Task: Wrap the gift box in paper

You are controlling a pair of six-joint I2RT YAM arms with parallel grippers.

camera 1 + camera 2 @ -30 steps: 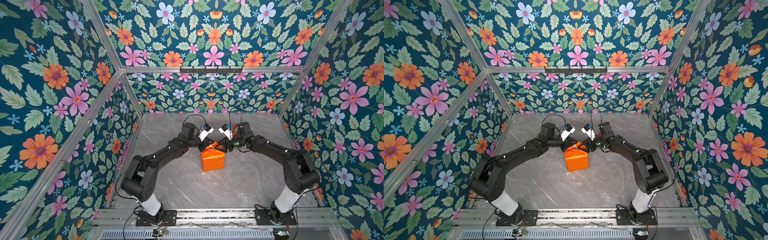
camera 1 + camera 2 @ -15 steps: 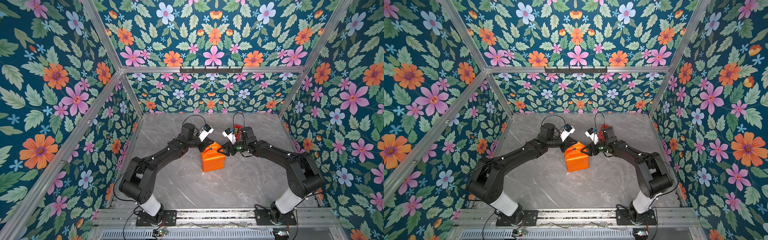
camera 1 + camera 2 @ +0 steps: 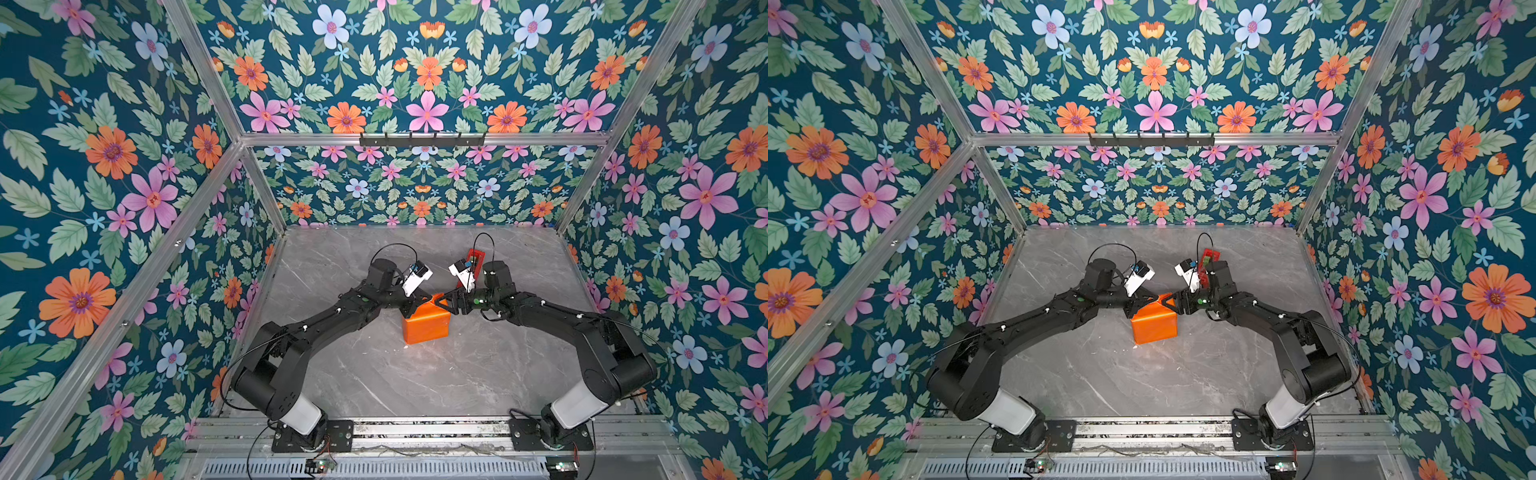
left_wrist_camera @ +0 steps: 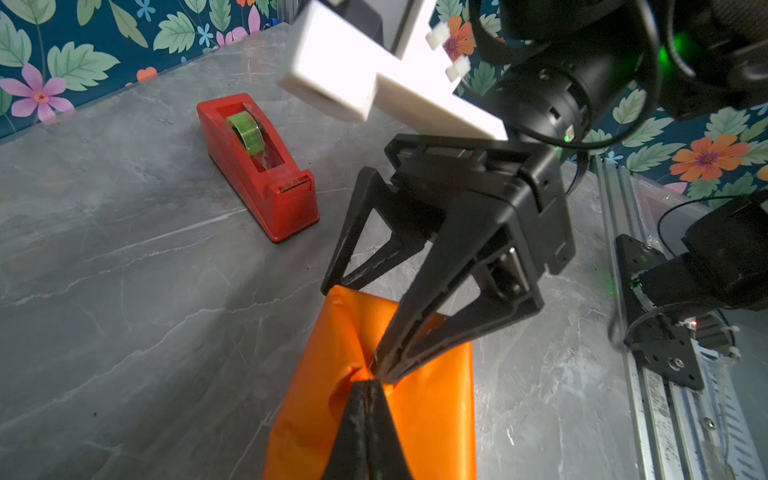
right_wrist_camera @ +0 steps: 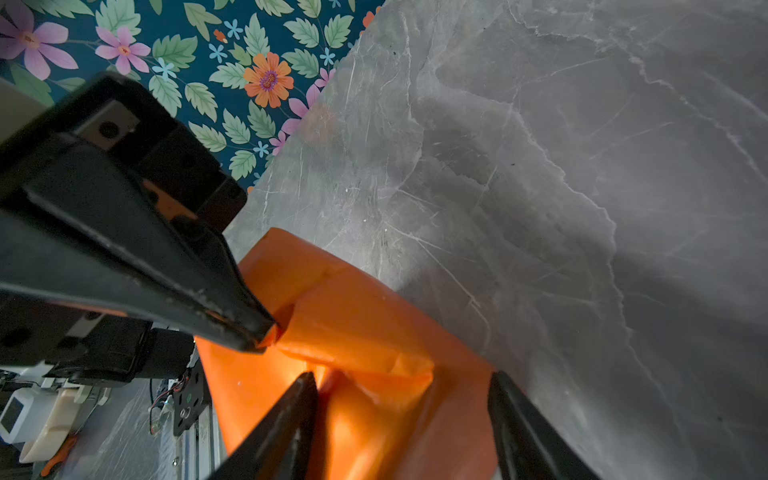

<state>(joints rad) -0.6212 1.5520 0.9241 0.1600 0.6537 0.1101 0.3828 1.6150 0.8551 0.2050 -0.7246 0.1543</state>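
- Open grey marbled table [image 3: 415, 382] surrounds the parcel under both tools; a red plastic tape dispenser [image 4: 257, 174] stands apart, beyond the right gripper [image 5: 403, 376].
- The glossy orange paper [image 3: 426, 326] encloses the gift box, which is wholly hidden.
- The left gripper [image 4: 368, 384] pinches the paper's top fold; the right gripper's jaws stand spread astride it.

Grey marbled table [image 3: 395, 382]: folded orange paper [image 3: 426, 326] stands mid-table; red tape dispenser [image 3: 478, 255] farther back, apart.

"Those walls [image 3: 104, 166]: dark teal, orange and pink flowers, green leaves; all round?"

"All round; silver metal posts [image 3: 208, 75] at the corners; grey marbled floor [image 3: 415, 374], evenly lit; black hook bar [image 3: 422, 140] across the back."
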